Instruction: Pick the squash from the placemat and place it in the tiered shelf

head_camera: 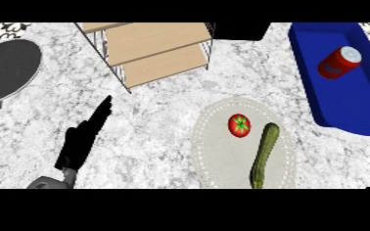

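Currently logged, counter [166, 127] contents:

Squash [265, 152]: long, green, lying on the oval placemat [209, 147] near the counter's front edge, right of centre, untouched. Tomato [239, 125]: on the same placemat, just beside the squash's upper end.

Tiered shelf [155, 54]: wire frame with wooden tiers, at the back edge; nothing visible on its tiers.

Blue bin [329, 103]: right edge, holding a red can [339, 62] lying on its side.

Dark round pan [14, 68]: left edge, contents not discernible.

Left hand [83, 137]: released, fingers straight, resting over the counter's front left, well apart from the squash. Right hand: not in view.

Risks, as judged: a grasp at the squash's upper end could nudge the tomato off the placemat; the squash's length may catch the shelf's wire frame unless it is turned to fit between tiers; a hold near one end could let it tilt
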`<state>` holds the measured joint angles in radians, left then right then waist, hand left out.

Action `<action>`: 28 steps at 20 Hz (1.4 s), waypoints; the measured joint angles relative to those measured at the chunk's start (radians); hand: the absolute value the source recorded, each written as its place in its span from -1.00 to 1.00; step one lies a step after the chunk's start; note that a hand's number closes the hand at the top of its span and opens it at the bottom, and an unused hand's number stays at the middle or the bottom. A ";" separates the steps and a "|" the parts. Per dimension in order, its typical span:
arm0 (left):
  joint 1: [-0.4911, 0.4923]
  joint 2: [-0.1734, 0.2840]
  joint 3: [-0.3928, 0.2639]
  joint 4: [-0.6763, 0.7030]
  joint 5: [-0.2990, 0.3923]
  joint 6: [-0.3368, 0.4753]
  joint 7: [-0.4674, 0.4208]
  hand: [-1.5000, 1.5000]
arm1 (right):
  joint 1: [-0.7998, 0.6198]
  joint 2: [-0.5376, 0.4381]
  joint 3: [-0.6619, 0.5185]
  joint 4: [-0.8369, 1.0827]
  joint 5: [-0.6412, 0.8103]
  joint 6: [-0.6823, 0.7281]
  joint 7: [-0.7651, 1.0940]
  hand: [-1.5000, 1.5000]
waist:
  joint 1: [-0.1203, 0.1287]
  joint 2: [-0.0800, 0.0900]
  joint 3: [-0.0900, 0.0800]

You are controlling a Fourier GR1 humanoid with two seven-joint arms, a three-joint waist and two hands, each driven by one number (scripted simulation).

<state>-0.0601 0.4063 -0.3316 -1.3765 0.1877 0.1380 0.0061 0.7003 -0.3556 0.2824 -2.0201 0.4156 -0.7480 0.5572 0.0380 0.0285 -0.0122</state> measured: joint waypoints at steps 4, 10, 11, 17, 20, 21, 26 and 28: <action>-0.021 -0.001 -0.005 -0.002 -0.007 -0.005 0.003 0.00 | 0.028 -0.084 -0.032 0.011 0.121 0.096 0.193 -1.00 | 0.025 0.011 -0.003; -0.047 -0.012 -0.015 0.004 -0.010 -0.019 0.017 0.00 | -0.090 -0.122 -0.045 -0.015 0.270 0.290 0.486 -1.00 | 0.053 0.008 0.000; -0.048 -0.018 -0.021 0.007 -0.013 -0.019 0.018 0.00 | -0.123 -0.117 -0.038 -0.022 0.285 0.323 0.518 -1.00 | 0.055 0.006 0.001; -0.070 -0.033 -0.022 0.030 -0.017 -0.023 0.027 0.00 | -0.329 -0.013 0.015 0.046 0.351 0.463 0.649 -1.00 | 0.055 -0.001 0.004; -0.058 -0.031 -0.017 0.032 -0.016 -0.022 0.024 0.00 | -0.396 0.049 0.013 0.093 0.375 0.521 0.682 -1.00 | 0.046 -0.006 0.005; -0.057 -0.034 -0.015 0.038 -0.018 -0.019 0.021 0.00 | -0.419 0.074 0.014 0.115 0.389 0.535 0.687 -1.00 | 0.042 -0.007 0.005; -0.046 -0.032 -0.002 0.055 -0.020 -0.017 0.007 0.00 | -0.533 0.197 -0.022 0.222 0.467 0.605 0.695 -1.00 | 0.021 -0.013 0.006; -0.042 -0.030 0.001 0.051 -0.017 -0.019 0.013 0.00 | -0.557 0.245 -0.032 0.259 0.523 0.632 0.695 -1.00 | 0.014 -0.016 0.006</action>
<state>-0.1018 0.3759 -0.3309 -1.3257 0.1707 0.1186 0.0187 0.1433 -0.1106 0.2502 -1.7609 0.9381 -0.1155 1.2519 0.0516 0.0121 -0.0063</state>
